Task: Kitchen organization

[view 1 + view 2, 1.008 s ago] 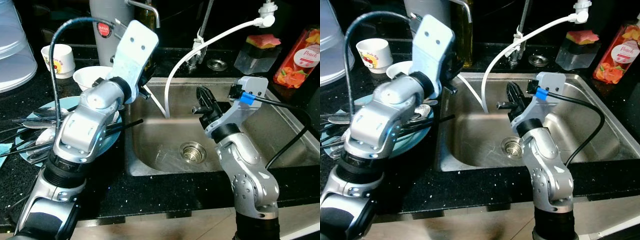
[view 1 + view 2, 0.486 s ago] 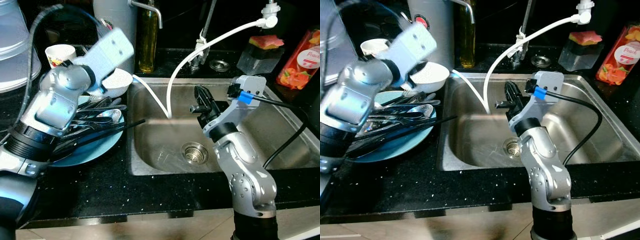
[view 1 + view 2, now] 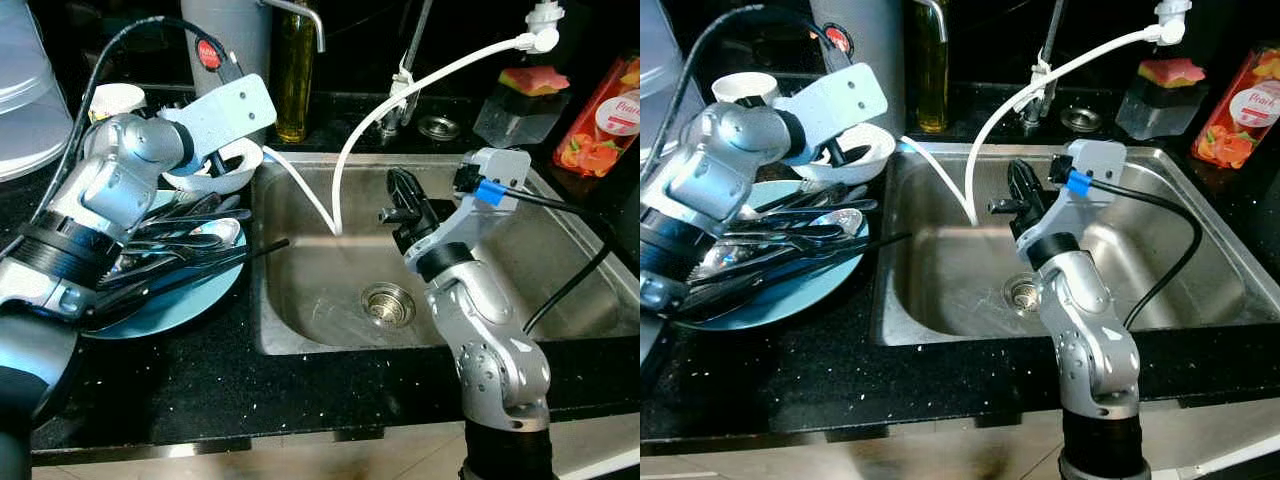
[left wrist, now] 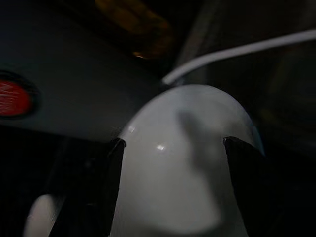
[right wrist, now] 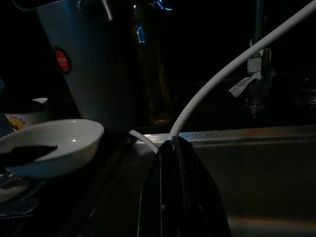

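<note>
A white bowl sits at the back edge of a blue plate, left of the sink. My left gripper is right at the bowl, open. In the left wrist view its fingers stand wide apart with the bowl between and beyond them; contact cannot be judged. Several spoons and chopsticks lie across the plate. My right gripper hangs shut over the sink basin, holding nothing.
A white hose arcs from the tap into the sink, close to the right gripper. Behind the bowl stand a grey canister, an oil bottle and a small cup. A sponge box and peach bottle sit back right.
My left arm has swung down from high above the plate, bringing its gripper to the white bowl. The camera has shifted slightly. The right arm has stayed still.
</note>
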`<state>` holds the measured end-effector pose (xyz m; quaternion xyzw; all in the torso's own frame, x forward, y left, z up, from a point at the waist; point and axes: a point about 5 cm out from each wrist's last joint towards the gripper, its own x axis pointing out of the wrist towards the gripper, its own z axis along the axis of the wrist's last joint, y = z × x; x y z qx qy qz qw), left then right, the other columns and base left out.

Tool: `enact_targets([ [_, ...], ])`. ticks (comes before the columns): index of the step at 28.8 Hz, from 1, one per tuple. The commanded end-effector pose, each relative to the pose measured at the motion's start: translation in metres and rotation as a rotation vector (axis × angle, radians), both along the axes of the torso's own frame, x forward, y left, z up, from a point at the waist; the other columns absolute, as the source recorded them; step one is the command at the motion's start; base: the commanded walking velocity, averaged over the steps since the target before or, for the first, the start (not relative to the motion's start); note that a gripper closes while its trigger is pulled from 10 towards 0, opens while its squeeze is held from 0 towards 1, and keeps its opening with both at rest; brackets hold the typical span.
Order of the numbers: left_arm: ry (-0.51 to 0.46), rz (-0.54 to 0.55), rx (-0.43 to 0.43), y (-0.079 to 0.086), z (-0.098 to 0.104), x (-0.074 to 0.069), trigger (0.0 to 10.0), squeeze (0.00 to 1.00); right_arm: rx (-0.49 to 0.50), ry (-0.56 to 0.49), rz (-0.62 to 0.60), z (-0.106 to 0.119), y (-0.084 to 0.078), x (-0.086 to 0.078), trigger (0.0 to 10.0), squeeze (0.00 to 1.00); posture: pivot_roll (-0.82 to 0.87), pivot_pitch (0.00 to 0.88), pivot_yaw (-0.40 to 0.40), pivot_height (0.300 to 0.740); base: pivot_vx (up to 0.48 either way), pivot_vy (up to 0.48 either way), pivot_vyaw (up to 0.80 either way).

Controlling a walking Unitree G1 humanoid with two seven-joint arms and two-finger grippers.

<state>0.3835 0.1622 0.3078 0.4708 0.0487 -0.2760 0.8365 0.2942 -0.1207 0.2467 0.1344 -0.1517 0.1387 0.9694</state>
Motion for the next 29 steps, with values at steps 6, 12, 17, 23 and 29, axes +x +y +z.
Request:
enact_targets([
  [6,0.044,-0.125,0.080,-0.008,-0.005,0.001,10.0,0.00,0.010,-0.006,-0.003,0.000,-0.002,0.000,10.0,0.00,0.25,0.020,-0.063,0.740,0.000,0.000,0.00],
  [12,0.002,-0.124,0.063,-0.008,0.005,0.002,10.0,0.00,0.009,-0.007,-0.004,0.000,-0.003,0.000,10.0,0.00,0.24,0.018,-0.066,0.740,0.000,0.000,0.00],
  [17,-0.073,-0.189,0.016,-0.013,0.034,-0.006,10.0,0.00,0.007,-0.008,0.002,0.000,-0.002,0.000,10.0,0.00,0.24,0.015,-0.070,0.740,0.000,0.000,0.00],
  [23,-0.044,-0.293,0.057,-0.017,0.030,-0.018,10.0,0.00,0.006,-0.007,0.004,0.000,-0.002,0.001,10.0,0.00,0.25,0.014,-0.071,0.740,0.000,0.000,0.00],
  [29,0.033,-0.321,0.073,-0.018,0.007,-0.021,10.0,0.00,0.007,-0.006,0.005,0.000,-0.002,0.001,10.0,0.00,0.24,0.016,-0.072,0.740,0.000,0.000,0.00],
])
